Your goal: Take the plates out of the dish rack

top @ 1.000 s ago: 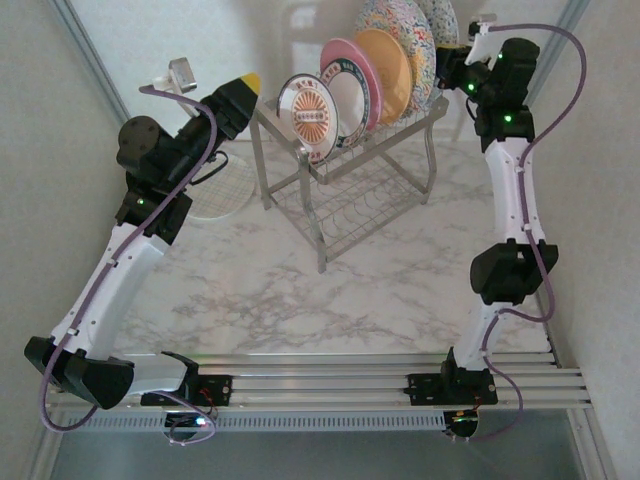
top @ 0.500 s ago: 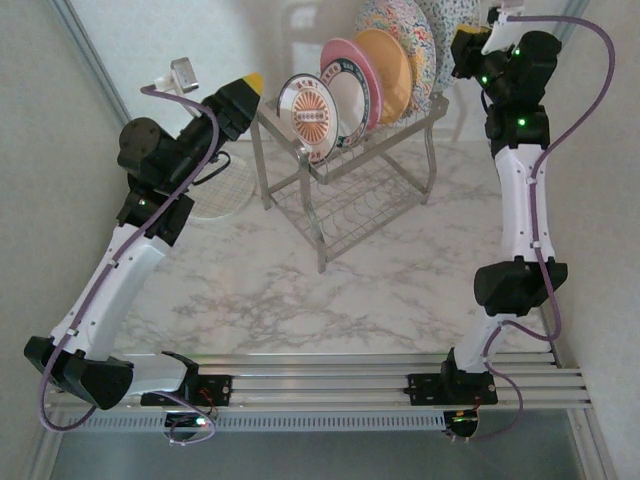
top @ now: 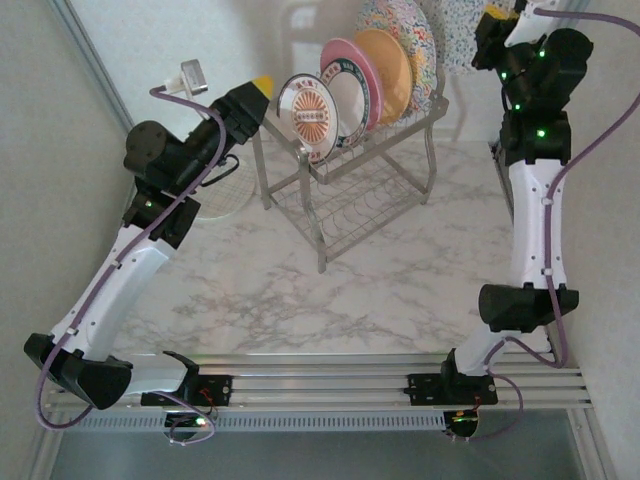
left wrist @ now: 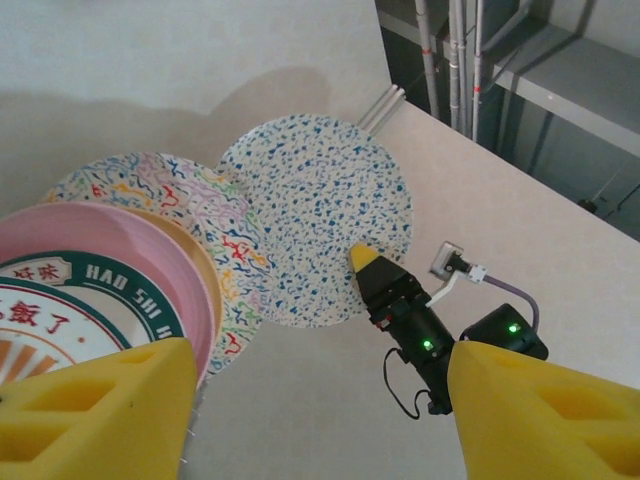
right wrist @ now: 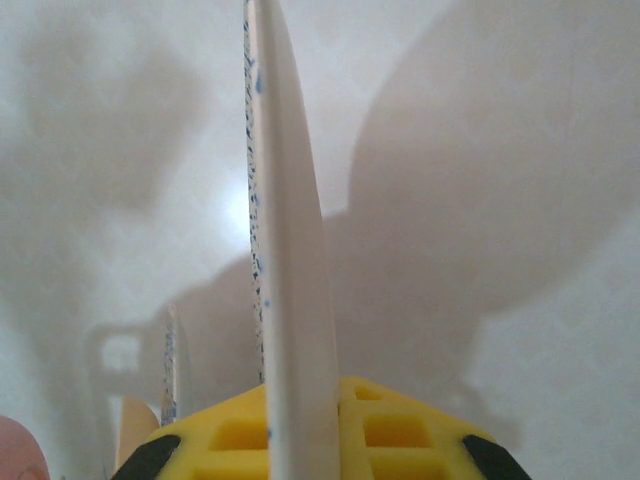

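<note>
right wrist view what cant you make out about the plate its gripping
- Right wrist: the blue-speckled plate is edge-on, so its face is hidden; the frame's top cuts it off and the right gripper covers its lower rim.
- Top external: the top edge crops that plate.

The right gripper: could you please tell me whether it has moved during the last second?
Yes. The right gripper, shut on a blue-speckled plate, has moved toward the view's top right, away from the dish rack.
</note>
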Available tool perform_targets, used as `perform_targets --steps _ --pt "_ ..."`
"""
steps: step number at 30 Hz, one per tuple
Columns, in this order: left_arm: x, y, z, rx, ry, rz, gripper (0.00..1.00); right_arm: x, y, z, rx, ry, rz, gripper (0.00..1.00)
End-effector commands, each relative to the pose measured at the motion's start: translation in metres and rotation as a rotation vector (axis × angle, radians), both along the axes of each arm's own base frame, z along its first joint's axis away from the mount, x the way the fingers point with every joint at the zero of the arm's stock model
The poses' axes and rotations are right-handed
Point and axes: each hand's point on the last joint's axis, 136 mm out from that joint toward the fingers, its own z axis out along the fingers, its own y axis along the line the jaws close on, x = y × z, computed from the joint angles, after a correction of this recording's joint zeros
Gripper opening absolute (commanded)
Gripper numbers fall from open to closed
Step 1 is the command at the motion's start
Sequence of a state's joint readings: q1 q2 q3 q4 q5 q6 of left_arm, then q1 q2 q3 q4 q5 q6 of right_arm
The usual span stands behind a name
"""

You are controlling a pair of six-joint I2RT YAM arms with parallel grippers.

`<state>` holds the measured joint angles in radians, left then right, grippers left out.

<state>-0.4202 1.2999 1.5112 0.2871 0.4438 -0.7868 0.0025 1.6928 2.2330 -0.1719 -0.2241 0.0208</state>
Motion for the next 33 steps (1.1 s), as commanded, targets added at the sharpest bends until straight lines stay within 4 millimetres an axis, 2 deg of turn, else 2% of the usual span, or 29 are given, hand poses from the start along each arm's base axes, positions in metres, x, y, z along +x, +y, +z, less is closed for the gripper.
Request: perform_targets --steps 1,11,17,19,24,28,33 --pt "-0.010 -0.009 0.021 -0.050 -0.064 -0.032 0.67 -0.054 -0.011 0.059 0.002 -0.191 -0.060 0.00" --pt "-0.014 -0.052 0.024 -0.048 -0.070 -0.133 0.67 -0.126 -0.016 0.082 0.058 -0.275 -0.072 0.00" --pt "-0.012 -0.083 0.017 -0.041 -0.051 -0.199 0.67 -0.164 -0.008 0.080 0.173 -0.259 0.035 0.00" --pt "-0.011 -0.093 0.015 -0.040 -0.045 -0.222 0.67 -0.172 -0.004 0.079 0.217 -0.237 0.081 0.00" --pt "-0.005 -0.116 0.012 -0.050 -0.026 -0.282 0.67 -0.179 0.020 0.071 0.349 -0.150 0.296 0.00" --pt "0.001 -0.125 0.011 -0.088 -0.013 -0.322 0.67 -0.181 0.038 0.062 0.420 -0.101 0.406 0.00" --pt "0.006 -0.132 0.011 -0.114 -0.007 -0.355 0.67 -0.178 0.050 0.058 0.471 -0.049 0.478 0.00"
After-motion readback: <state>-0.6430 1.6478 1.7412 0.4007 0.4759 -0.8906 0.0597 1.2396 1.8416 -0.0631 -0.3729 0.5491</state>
